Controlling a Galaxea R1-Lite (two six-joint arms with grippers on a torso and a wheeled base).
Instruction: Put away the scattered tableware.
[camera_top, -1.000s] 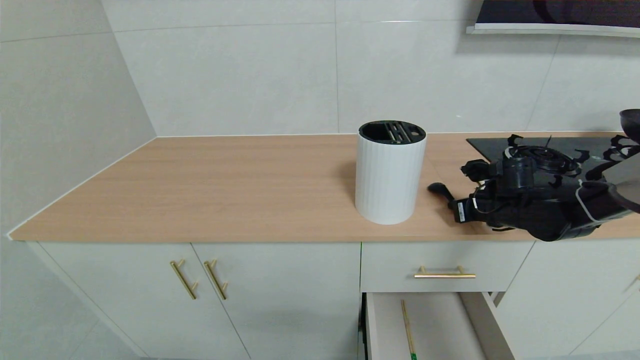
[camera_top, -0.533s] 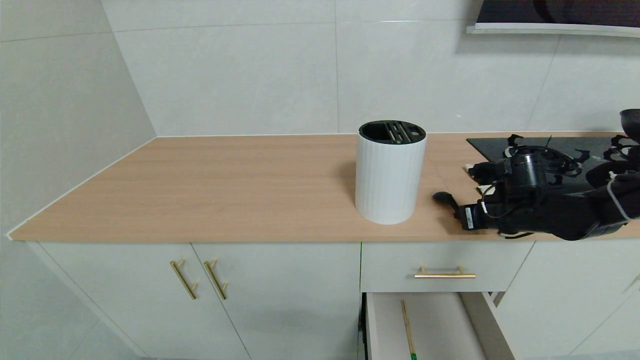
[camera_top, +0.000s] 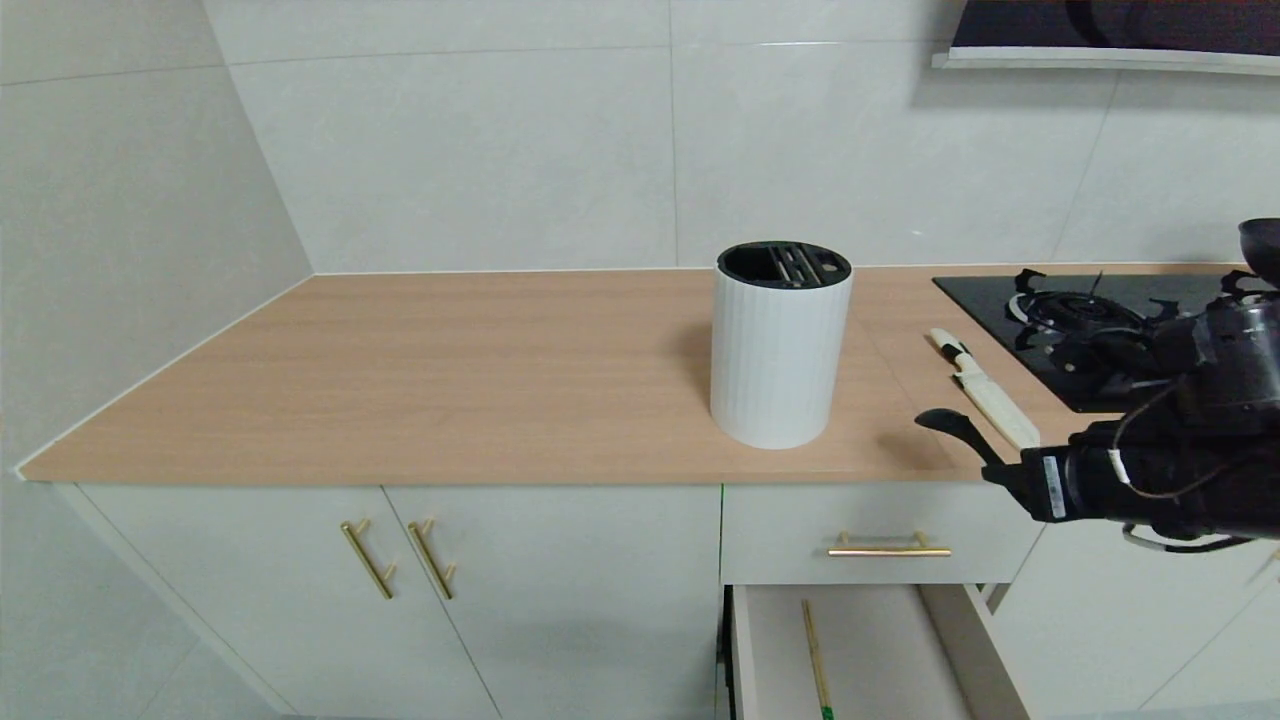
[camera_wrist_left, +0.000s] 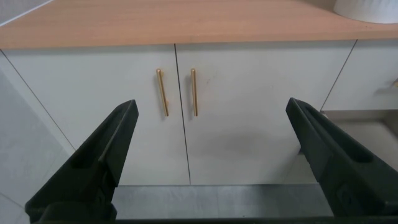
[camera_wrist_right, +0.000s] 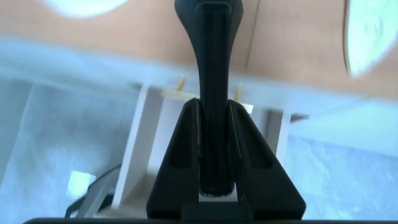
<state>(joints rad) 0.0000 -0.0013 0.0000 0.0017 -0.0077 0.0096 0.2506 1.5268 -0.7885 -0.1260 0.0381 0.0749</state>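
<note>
step in hand, as judged: transport. right gripper (camera_top: 1000, 468) is pinched tight on the shaft of a black utensil (camera_top: 948, 427), its fingers flanking the shaft on both sides. the utensil hangs in the air at the front edge of the counter (camera_top: 450, 380), toward the counter's right end, beside and lower than the white holder (camera_top: 778, 350) (working end is hidden behind the gripper, so the type of utensil can't be told).

orientation: long axis runs from the gripper up and toward the holder at a shallow tilt. the free rounded end points at the holder side.

a cream knife (camera_top: 985, 392) lies flat on the counter between holder and hob (camera_top: 1080, 315), long axis running from the back toward the front edge, not yet put away.

left gripper (camera_wrist_left: 211, 162) is spread wide and holds nothing, facing the cupboard doors (camera_wrist_left: 180, 130).

next move likely calls for lowering the utensil in front of the counter toward the open drawer (camera_top: 760, 650) below, with chopsticks (camera_top: 815, 655) in it. the holder's black slotted top is the other possible target.
</note>
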